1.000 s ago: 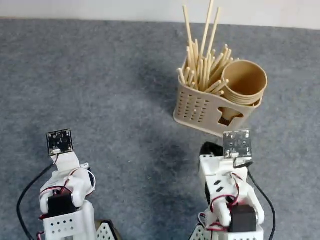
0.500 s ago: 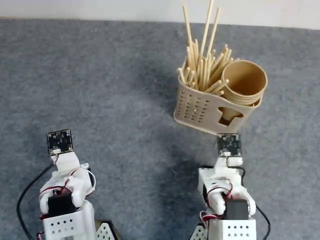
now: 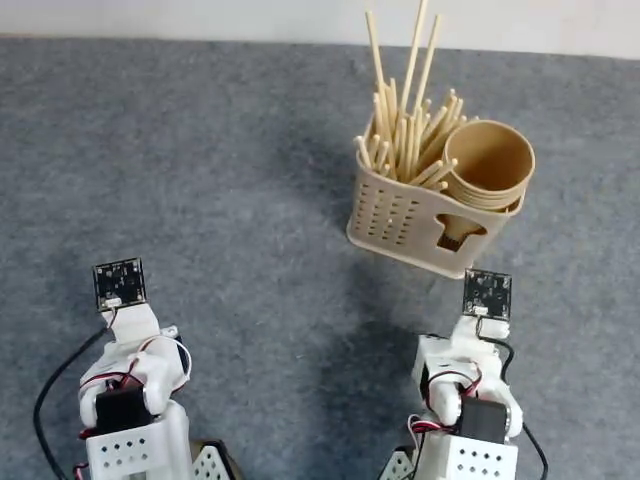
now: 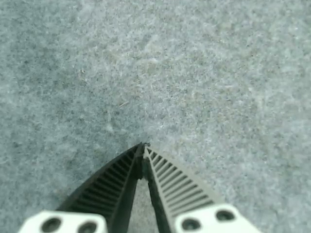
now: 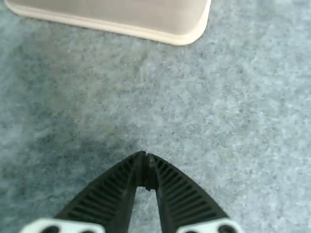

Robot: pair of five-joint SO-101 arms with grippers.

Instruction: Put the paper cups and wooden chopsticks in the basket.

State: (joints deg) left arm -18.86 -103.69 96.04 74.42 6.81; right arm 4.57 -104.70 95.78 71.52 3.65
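Basket (image 3: 400, 215), holding cups (image 3: 490, 160) and chopsticks (image 3: 405, 120), stands just ahead of right gripper (image 5: 145, 162); it and left gripper (image 4: 143, 151) are closed, empty.

Grey carpeted table (image 3: 200, 180), pale wall (image 3: 200, 15)

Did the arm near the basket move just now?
Yes. In the high view, the wrist camera on the right arm swung sideways, from below the keyhole cutout of the basket to below its corner on the paper cups' side.
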